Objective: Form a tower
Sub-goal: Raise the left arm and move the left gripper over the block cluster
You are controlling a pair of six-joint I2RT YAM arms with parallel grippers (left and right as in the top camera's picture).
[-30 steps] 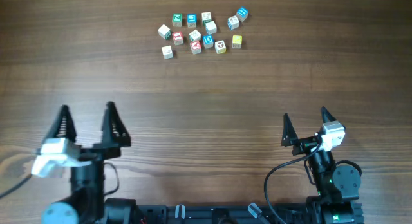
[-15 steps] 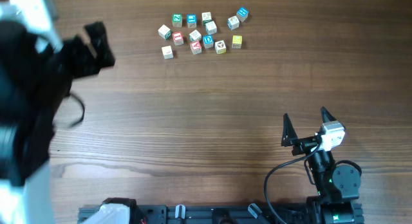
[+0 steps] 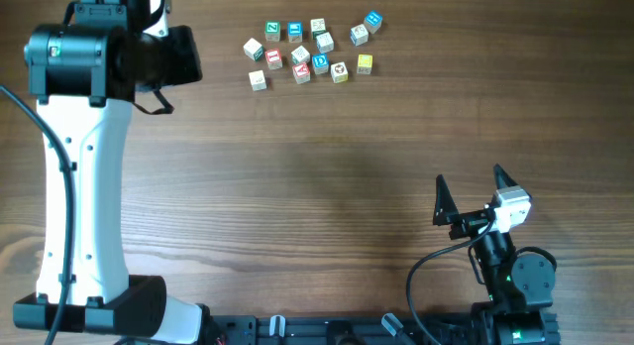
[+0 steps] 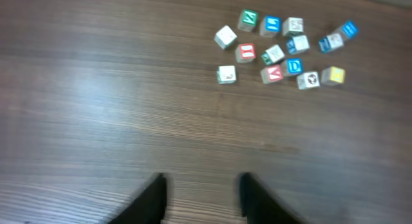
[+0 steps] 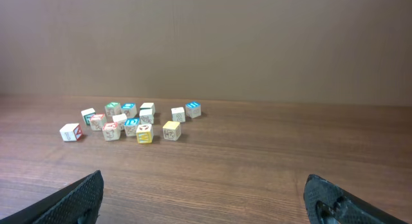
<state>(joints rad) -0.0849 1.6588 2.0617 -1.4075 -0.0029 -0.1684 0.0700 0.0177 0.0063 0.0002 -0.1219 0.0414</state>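
Hovering left of the loose cubes [image 3: 312, 53], the left tool [image 4: 205, 195] shows its fingers slightly apart around nothing. The right tool [image 3: 470, 186] rests well back, spread wide and empty. No tower stands yet: the cubes lie in one tight cluster on the far table [image 3: 327, 167]. Packed so close, a descending finger would likely knock neighbours, and an off-centre pinch could twist a cube.

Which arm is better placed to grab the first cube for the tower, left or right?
Left. The left claw hangs over the table near the loose cubes, with them plain in its wrist view. The right claw sits open at the near edge, far from them.
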